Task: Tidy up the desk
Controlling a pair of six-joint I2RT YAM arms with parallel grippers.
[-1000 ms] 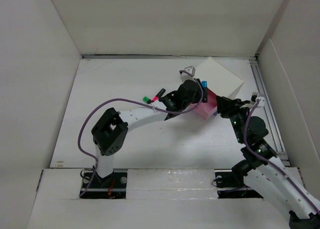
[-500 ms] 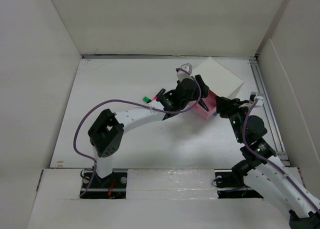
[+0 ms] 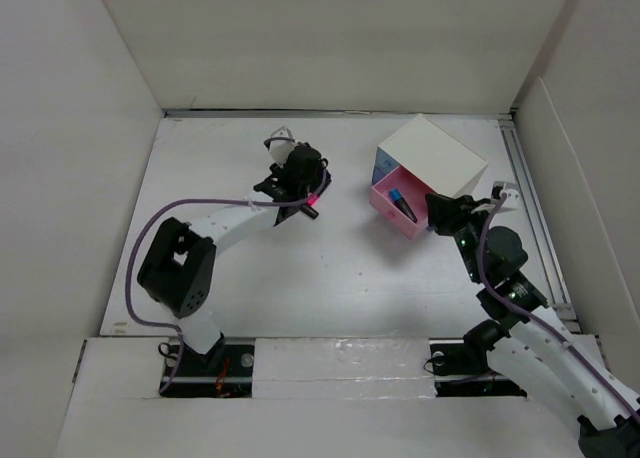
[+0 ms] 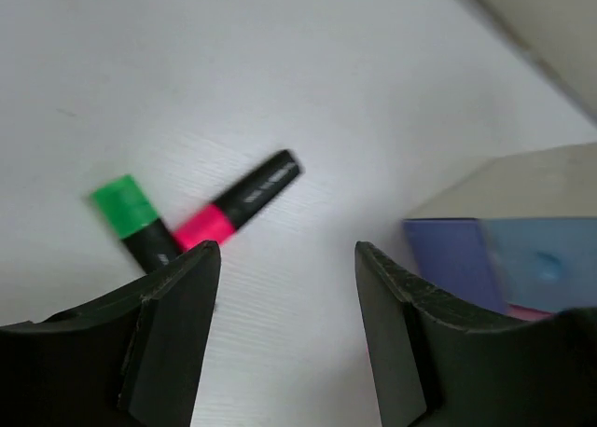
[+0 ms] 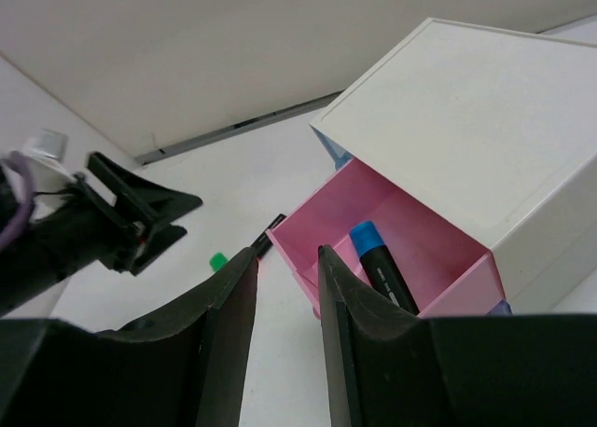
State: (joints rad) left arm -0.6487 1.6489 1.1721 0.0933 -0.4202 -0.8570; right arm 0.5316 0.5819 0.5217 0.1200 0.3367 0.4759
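Note:
The white desk (image 3: pixel 330 278) holds a white drawer box (image 3: pixel 432 156) at the back right. Its pink drawer (image 3: pixel 385 206) is pulled out, and a black marker with a blue cap (image 3: pixel 401 202) lies in it; the marker also shows in the right wrist view (image 5: pixel 382 259). My left gripper (image 3: pixel 308 186) is open and empty just above two markers on the desk, one with a pink band (image 4: pixel 244 199) and one with a green cap (image 4: pixel 126 208). My right gripper (image 3: pixel 438 210) is open and empty, close to the drawer's front right corner.
A closed blue drawer (image 4: pixel 485 259) sits beside the pink one. White walls enclose the desk on the left, back and right. A metal rail (image 3: pixel 535 213) runs along the right edge. The left arm's purple cable (image 3: pixel 200 213) arcs over the left half.
My left gripper has swung left, away from the pink drawer, to above the two markers on the desk. The blue-capped marker now lies uncovered in the drawer. The right arm has barely moved.

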